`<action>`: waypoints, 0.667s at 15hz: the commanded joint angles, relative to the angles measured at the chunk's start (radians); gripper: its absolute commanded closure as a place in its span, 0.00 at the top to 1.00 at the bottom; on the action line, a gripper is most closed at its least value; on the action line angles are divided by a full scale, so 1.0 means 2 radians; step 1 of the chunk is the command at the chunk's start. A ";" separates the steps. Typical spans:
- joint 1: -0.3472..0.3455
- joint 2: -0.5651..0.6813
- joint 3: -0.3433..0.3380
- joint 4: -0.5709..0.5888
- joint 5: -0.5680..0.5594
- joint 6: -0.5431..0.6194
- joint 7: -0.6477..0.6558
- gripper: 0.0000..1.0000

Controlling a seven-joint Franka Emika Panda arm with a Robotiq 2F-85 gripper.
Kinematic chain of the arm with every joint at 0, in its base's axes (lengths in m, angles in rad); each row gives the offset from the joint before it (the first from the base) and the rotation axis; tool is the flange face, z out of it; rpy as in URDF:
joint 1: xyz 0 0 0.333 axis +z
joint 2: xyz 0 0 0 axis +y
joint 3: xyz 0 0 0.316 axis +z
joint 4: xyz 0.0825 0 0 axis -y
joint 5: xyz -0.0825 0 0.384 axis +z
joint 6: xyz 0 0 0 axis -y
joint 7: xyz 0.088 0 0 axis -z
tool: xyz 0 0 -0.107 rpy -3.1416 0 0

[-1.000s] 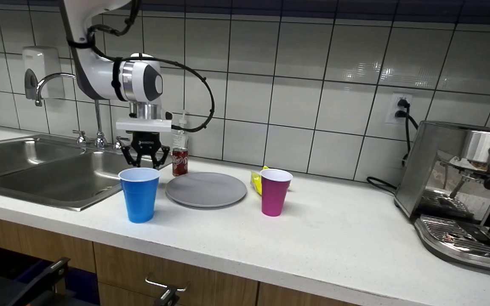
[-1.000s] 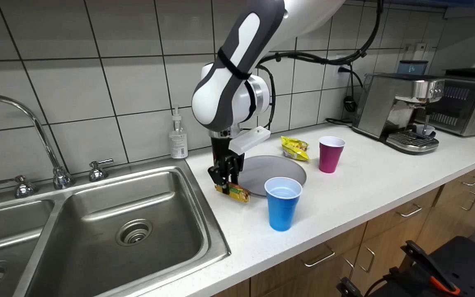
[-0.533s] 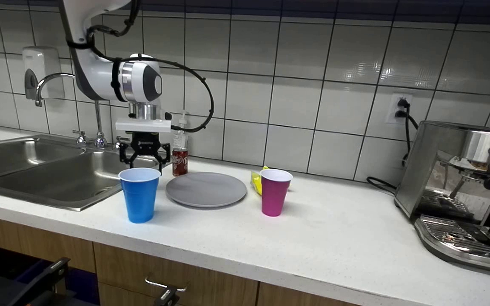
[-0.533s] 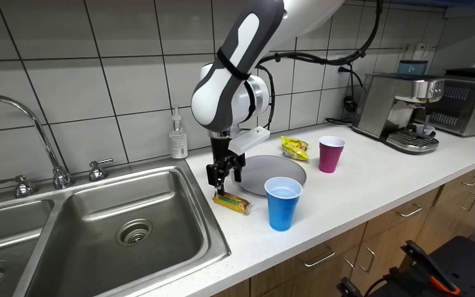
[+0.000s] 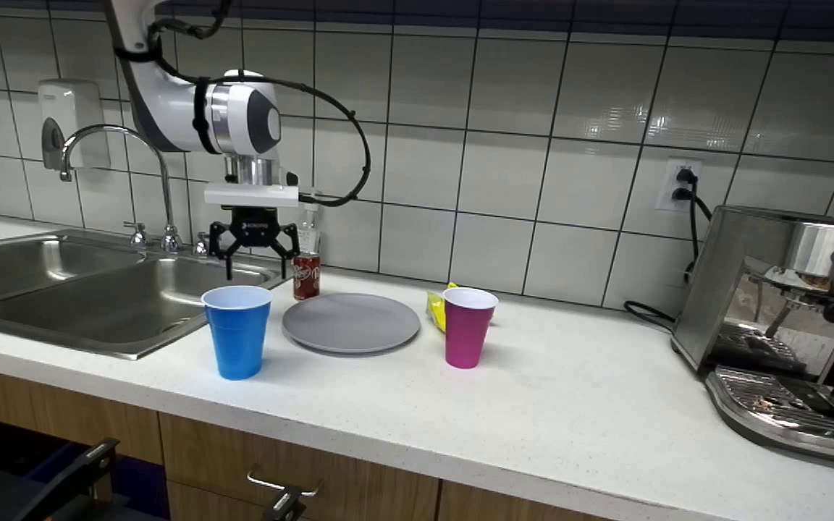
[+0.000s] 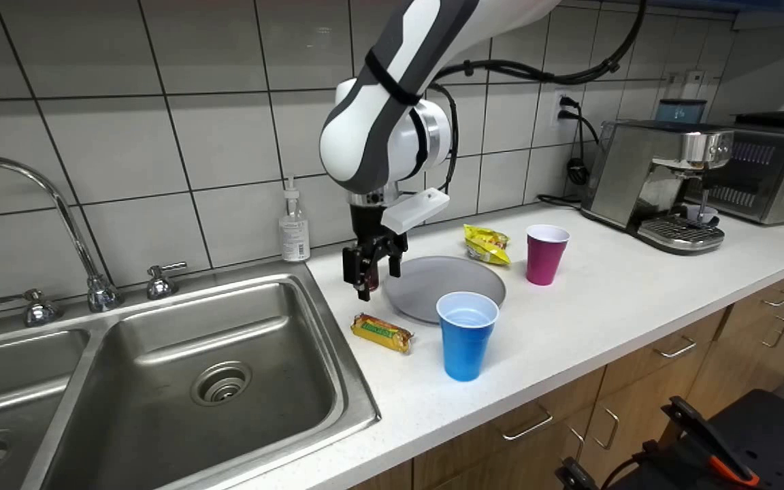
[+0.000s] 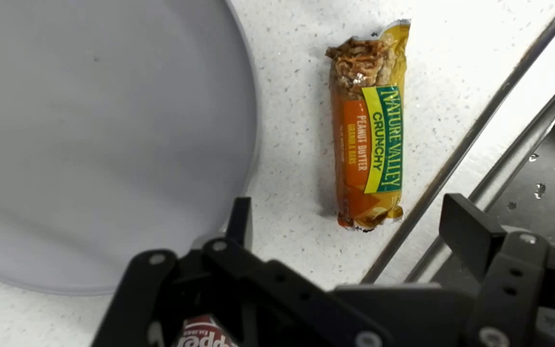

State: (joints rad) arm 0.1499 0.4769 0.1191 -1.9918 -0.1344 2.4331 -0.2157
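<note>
My gripper [image 7: 353, 224] stands open above the counter with nothing between its fingers. Below it lies a granola bar in an orange, yellow and green wrapper [image 7: 371, 140], flat on the white counter between the grey plate [image 7: 113, 120] and the sink edge. An exterior view shows the granola bar [image 6: 382, 333] too, a short way under the gripper [image 6: 380, 283]; elsewhere the blue cup [image 5: 238, 340] hides it. Behind the gripper [image 5: 256, 273] is a dark red soda can [image 5: 306, 278], partly seen at the bottom of the wrist view.
The upright blue cup is in front of the plate. A magenta cup [image 6: 546, 257] and a yellow snack bag [image 6: 486, 245] are beyond the plate. A steel double sink [image 6: 229, 340] with a tap, a soap bottle [image 6: 294, 231] and a coffee machine [image 5: 786, 333] flank the workspace.
The jaws have spread and let go of the granola bar, which now lies on the counter. The gripper has since risen straight up, away from it. Cups and plate are unmoved.
</note>
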 commanded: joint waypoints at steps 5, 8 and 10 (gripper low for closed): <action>-0.020 -0.089 0.013 -0.061 0.009 -0.027 -0.049 1.00; -0.011 -0.071 0.006 -0.045 0.000 -0.022 -0.039 1.00; -0.011 -0.084 0.007 -0.055 0.001 -0.027 -0.047 1.00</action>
State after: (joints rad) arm 0.1372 0.3074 0.1221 -2.1044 -0.1283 2.3831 -0.3130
